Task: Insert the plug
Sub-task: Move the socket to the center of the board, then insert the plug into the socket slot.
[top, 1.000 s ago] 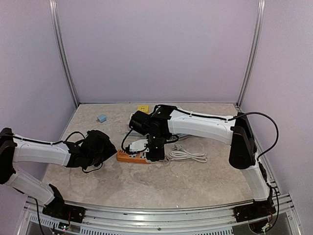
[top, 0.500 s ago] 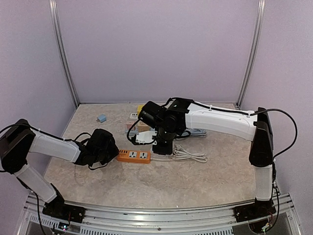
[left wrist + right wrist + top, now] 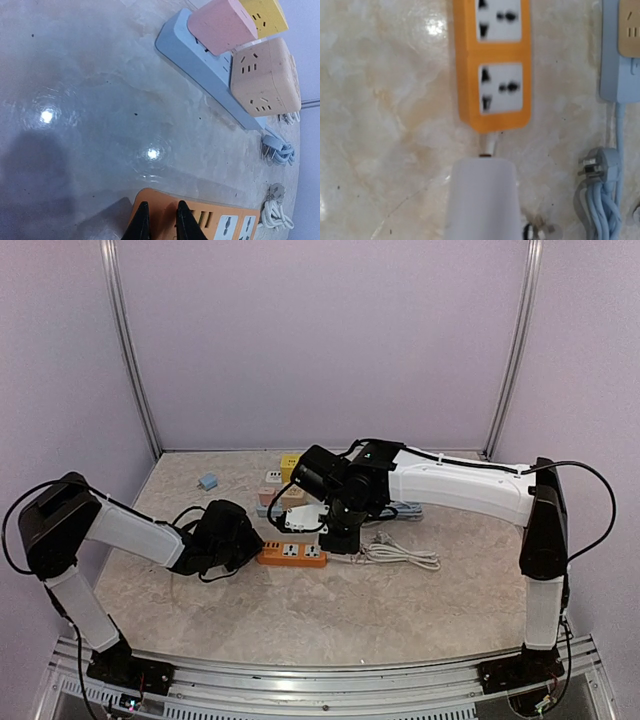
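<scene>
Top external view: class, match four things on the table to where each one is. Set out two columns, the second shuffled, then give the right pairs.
1 orange power strip
2 white plug
3 small blue block
4 yellow cube socket

A alone at the back left
B lying flat between the two arms
C farthest back of all
D held by the right end effector

Pairs: 1-B, 2-D, 3-A, 4-C
</scene>
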Controlling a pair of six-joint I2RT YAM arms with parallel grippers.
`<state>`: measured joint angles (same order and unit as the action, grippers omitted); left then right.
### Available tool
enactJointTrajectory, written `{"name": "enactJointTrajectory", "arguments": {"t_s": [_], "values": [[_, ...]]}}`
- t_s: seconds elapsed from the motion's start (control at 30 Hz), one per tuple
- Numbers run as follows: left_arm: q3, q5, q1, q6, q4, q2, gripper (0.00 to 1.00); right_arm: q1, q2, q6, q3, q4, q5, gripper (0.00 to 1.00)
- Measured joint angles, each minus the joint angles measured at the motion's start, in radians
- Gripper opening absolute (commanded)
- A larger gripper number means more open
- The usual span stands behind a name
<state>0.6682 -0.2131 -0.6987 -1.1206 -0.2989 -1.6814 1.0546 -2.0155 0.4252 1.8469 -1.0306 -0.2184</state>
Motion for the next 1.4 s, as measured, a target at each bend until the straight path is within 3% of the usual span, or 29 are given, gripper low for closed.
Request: {"name": "enactJointTrajectory", "arguments": {"t_s": [0.27, 0.43, 0.53, 0.7, 1.4], "values": [[0.062, 0.036, -0.071, 0.011, -0.055, -0.081, 0.19, -0.016, -0.004, 0.009, 0.0, -0.019, -0.008, 0.0], [0.068, 0.051, -0.083, 0.03, -0.072, -0.098, 0.31, -0.025, -0.031, 0.02, 0.0, -0.03, -0.016, 0.0], [0.074, 0.058, -0.085, 0.042, -0.075, -0.099, 0.43, -0.029, -0.049, 0.026, -0.005, -0.037, -0.024, 0.0], [0.073, 0.064, -0.082, 0.053, -0.077, -0.092, 0.52, -0.034, -0.068, 0.031, -0.014, -0.05, -0.031, 0.0], [-0.065, 0.017, -0.063, 0.052, -0.062, 0.167, 0.56, -0.047, -0.159, 0.05, 0.067, -0.075, -0.022, 0.0]]}}
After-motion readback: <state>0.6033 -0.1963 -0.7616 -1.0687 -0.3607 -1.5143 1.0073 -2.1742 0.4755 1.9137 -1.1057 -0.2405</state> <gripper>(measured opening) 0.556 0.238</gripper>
